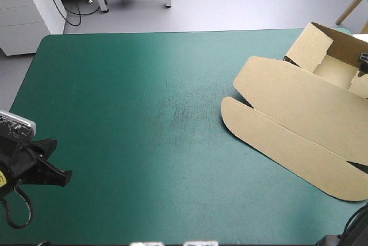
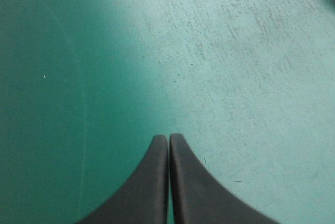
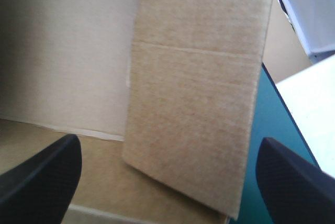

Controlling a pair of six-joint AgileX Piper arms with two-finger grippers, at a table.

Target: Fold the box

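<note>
Brown cut-board box (image 1: 299,119) lay at the teal-green table's (image 1: 132,142) far right — walls partly raised, lid flat. The right gripper (image 3: 168,145) had its fingers spread, facing a flap; the left gripper (image 2: 168,139) was clenched empty over bare table. Judged step: tucking walls — next needs that flap pinched.

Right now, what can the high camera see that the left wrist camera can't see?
Only the high view shows the brown box, on the table's right side, with some walls up at its far end and its lid lying flat. The left wrist view shows that the left hand is shut, its black fingers meeting in a point. Both show the teal-green cover, scuffed in the middle, and the left hand holding nothing.
</note>
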